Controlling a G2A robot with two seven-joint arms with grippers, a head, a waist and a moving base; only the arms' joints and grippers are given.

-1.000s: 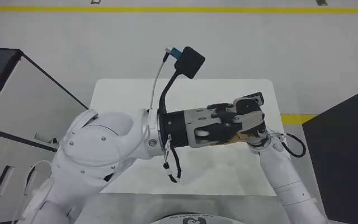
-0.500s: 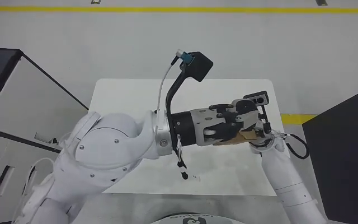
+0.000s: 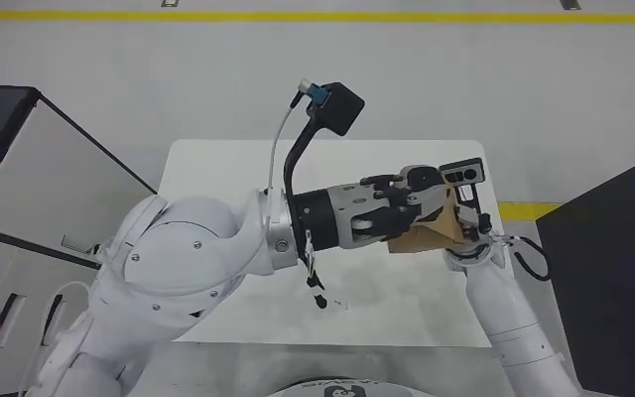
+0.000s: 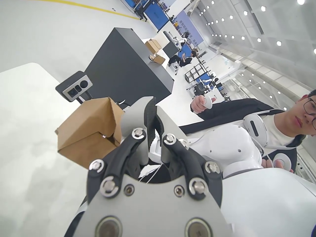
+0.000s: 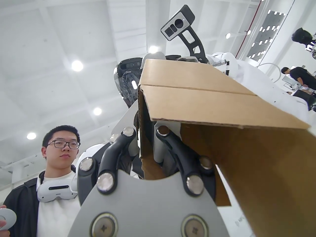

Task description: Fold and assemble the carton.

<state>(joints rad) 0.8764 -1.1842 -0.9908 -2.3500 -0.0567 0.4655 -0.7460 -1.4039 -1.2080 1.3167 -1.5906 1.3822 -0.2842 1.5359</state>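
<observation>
A brown carton point(image 3: 429, 236), partly folded, is held in the air over the right side of the white table point(image 3: 228, 169). In the right wrist view my right gripper point(image 5: 147, 134) is shut on one cardboard wall of the carton point(image 5: 209, 104), with a finger on each side and a flap hanging open over it. My left gripper point(image 3: 435, 194) lies across the carton's upper side. In the left wrist view its fingers point(image 4: 148, 114) stand shut with nothing between them, right beside the carton point(image 4: 86, 127).
A black cabinet point(image 3: 595, 268) stands off the table's right edge. A dark-framed panel point(image 3: 40, 179) stands at the left. The left and middle of the table point(image 4: 24, 99) are bare.
The carton has turned and risen, so more of its brown faces show in the top view. My left gripper has shifted left and up along it. The right wrist has moved with the carton.
</observation>
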